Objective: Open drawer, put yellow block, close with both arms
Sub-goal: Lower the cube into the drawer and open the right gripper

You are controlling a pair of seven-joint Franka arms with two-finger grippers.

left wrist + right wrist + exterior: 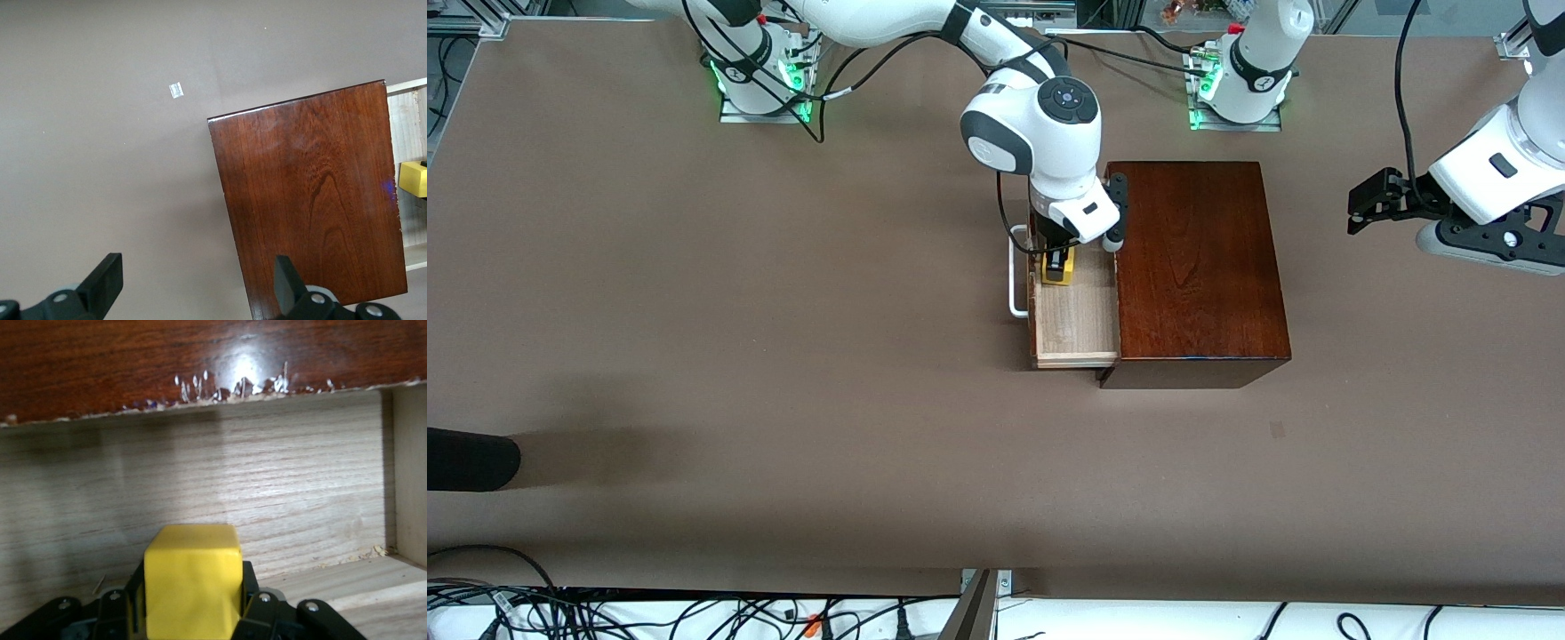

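Observation:
The reddish-brown wooden box [1196, 267] stands mid-table with its drawer [1074, 324] pulled open toward the right arm's end, its white handle [1015, 284] at that end. My right gripper [1058, 265] is down in the drawer, shut on the yellow block [1059, 269]. In the right wrist view the block [192, 583] sits between the fingers [257, 613] over the pale drawer floor [267, 487]. My left gripper [1360, 206] is open and empty, in the air toward the left arm's end of the table. The left wrist view shows the box top [310, 200] and the block [414, 179] at the edge.
A dark object [467, 458] lies at the table's edge at the right arm's end, nearer the camera. Cables [694, 618] run along the front rail. A small pale scrap [176, 89] lies on the brown table [738, 311] beside the box.

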